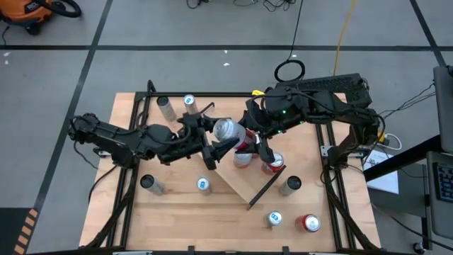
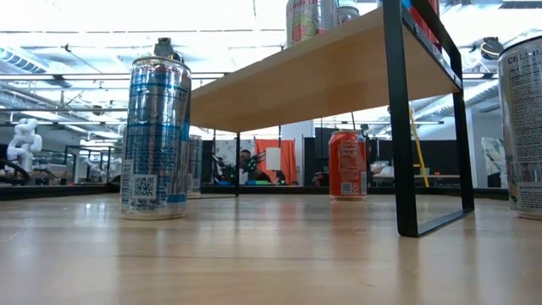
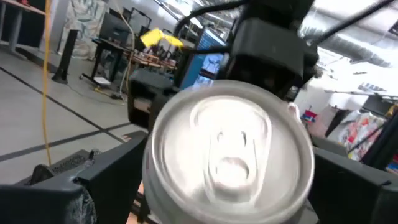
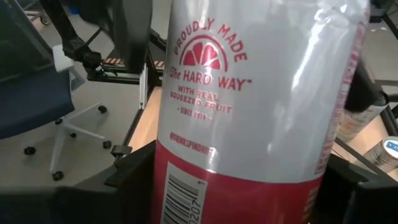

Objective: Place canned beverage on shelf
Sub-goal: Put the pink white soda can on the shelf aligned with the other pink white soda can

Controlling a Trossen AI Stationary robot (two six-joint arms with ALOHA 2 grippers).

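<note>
Robotics lab | taped concrete floor (image 1: 212, 35) | cables | office chair (image 4: 37, 93)

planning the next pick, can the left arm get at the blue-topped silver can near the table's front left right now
Probably not yet: the blue-topped silver can stands clear, but the left gripper is open at the white-and-red can held in the right gripper above the light-wood shelf.

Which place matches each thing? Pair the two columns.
Things:
1. white-and-red printed can
2. red round can

Places:
A. standing on the wooden tabletop, off the light-wood shelf
B. held in the right gripper

Pairs: 1-B; 2-A
</note>
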